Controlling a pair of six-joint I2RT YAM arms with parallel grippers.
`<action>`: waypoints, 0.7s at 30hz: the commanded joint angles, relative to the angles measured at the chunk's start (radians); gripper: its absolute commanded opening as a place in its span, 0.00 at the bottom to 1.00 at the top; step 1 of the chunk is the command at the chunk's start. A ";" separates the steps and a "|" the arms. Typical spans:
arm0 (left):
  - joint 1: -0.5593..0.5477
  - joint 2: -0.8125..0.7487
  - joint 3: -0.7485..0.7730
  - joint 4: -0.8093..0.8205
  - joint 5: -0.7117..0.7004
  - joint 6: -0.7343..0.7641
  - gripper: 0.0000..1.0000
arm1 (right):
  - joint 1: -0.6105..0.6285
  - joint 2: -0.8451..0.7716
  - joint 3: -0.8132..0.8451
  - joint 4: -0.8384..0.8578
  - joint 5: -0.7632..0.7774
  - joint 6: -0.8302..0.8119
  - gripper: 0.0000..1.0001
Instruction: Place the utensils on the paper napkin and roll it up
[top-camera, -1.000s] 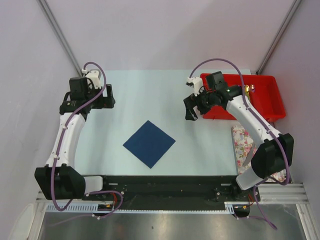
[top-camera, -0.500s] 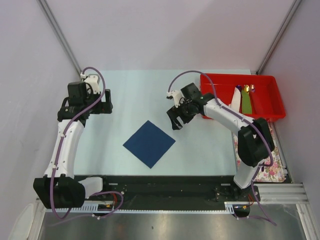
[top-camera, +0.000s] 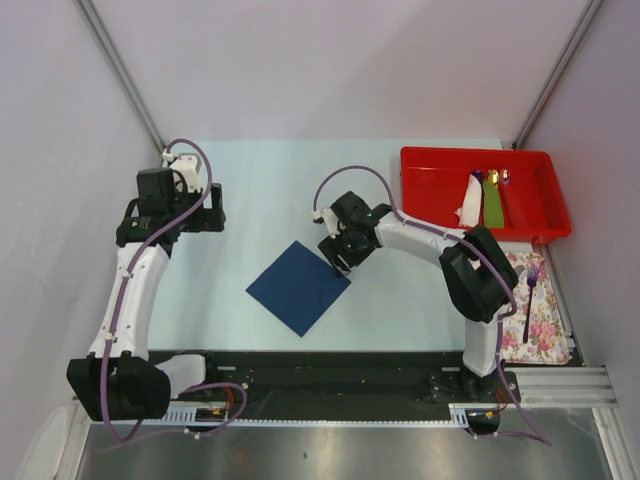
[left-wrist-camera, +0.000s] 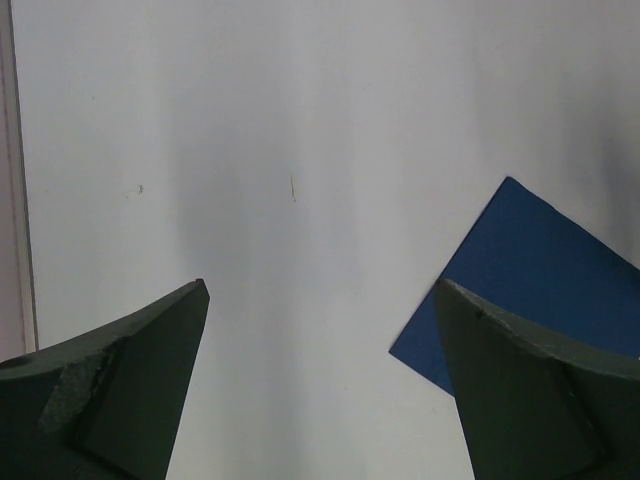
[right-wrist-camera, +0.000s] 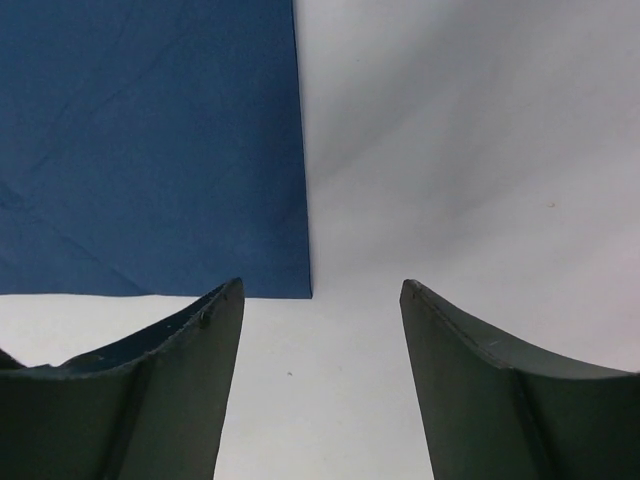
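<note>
**Napkin laid out, cutlery yet to come**

At the near right, a purple fork (top-camera: 530, 285) lies on a pink-flowered cloth (top-camera: 545, 325), well apart from the work. Toward the middle of the pale counter (top-camera: 270, 190), the dark blue paper napkin (top-camera: 298, 287) lies flat and unrolled, set like a diamond, with nothing on it. The right pincer (right-wrist-camera: 320, 285) hovers at its far-right corner, jaws parted and empty. Its wrist view shows the napkin's edge running beneath one finger and bare counter between the two. Further back on the left, the left pincer (left-wrist-camera: 320, 285) hangs released over bare counter, grasping nothing, with a corner of the napkin showing beyond one finger. At the far right, the red tray (top-camera: 420, 180) holds the utensils (top-camera: 493, 203): a green piece, gold and purple ends, and a white item too small to make out. By the look of it the task is barely under way. No utensil has reached the napkin, and both the placing and the rolling remain to be done.
</note>
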 joint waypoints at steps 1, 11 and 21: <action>0.001 -0.030 -0.019 0.030 -0.008 0.026 1.00 | 0.022 0.033 -0.006 0.042 0.051 0.031 0.67; 0.001 -0.030 -0.046 0.048 -0.018 0.026 1.00 | 0.033 0.085 -0.010 0.049 0.015 0.035 0.55; 0.001 -0.017 -0.065 0.068 -0.033 0.026 1.00 | 0.108 0.056 -0.084 0.066 0.093 0.047 0.43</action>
